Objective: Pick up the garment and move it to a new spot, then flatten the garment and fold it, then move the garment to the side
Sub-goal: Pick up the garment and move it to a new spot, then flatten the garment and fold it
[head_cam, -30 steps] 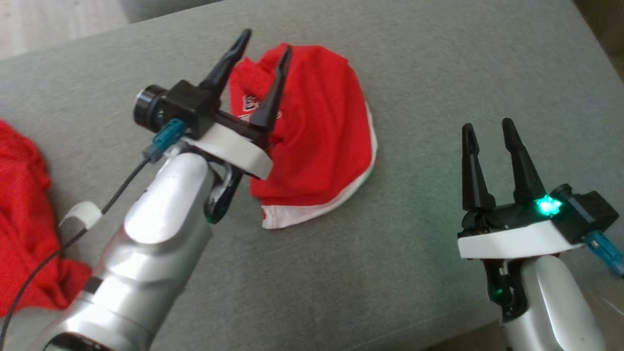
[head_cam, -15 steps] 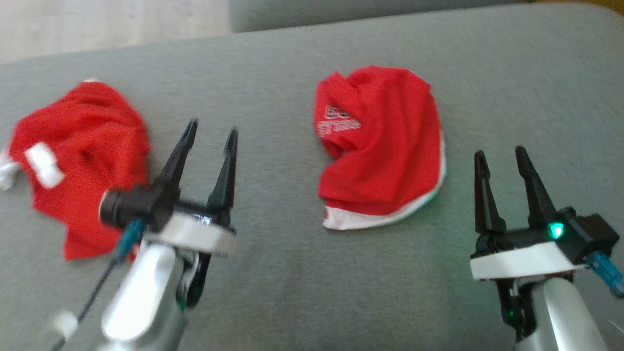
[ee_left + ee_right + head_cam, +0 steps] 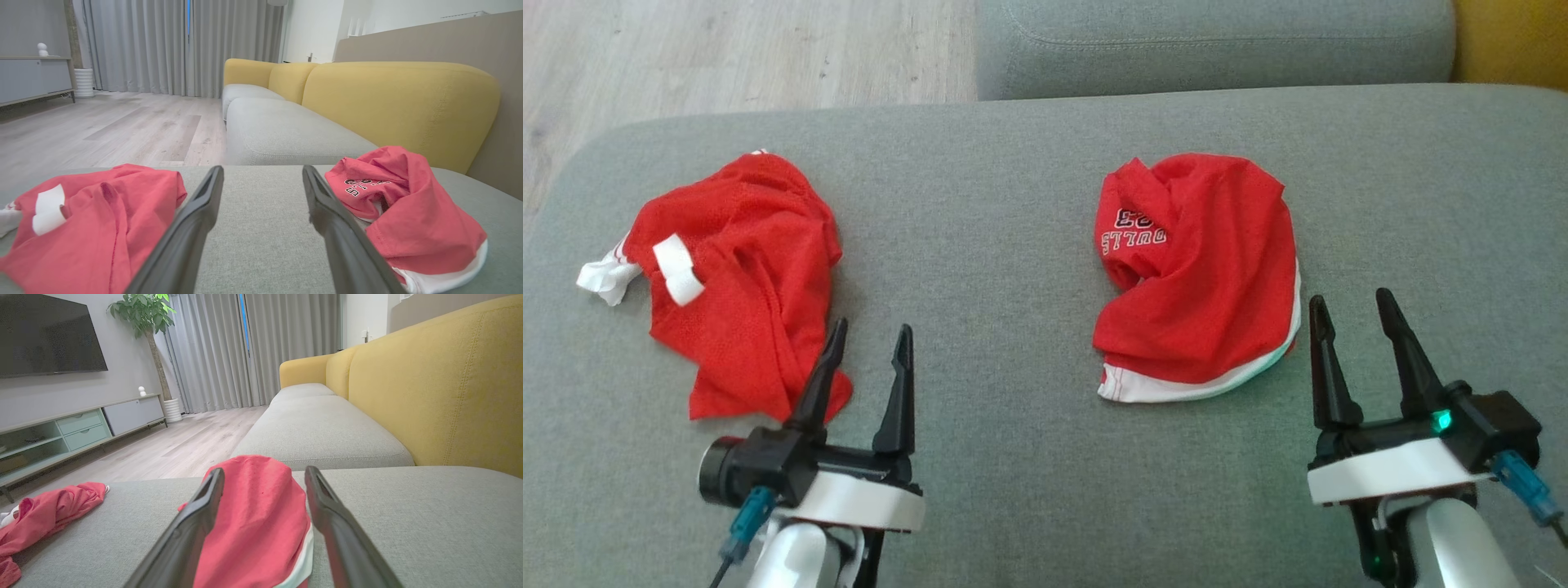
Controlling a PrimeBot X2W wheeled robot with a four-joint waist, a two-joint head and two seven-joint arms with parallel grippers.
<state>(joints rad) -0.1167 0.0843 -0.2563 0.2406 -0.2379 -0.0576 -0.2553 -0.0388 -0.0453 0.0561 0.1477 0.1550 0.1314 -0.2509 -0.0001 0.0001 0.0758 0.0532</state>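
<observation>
The left gripper (image 3: pixel 872 327) and right gripper (image 3: pixel 1350 297) are held apart and empty at the frame's bottom. A crumpled garment (image 3: pixel 1201 269) lies right of centre, a crumpled garment (image 3: pixel 739 278) at left.

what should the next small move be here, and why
Probably lower the right gripper onto the crumpled right garment and pinch its near edge. Both grippers are open and empty, and that garment lies bunched just ahead of the right one.
</observation>
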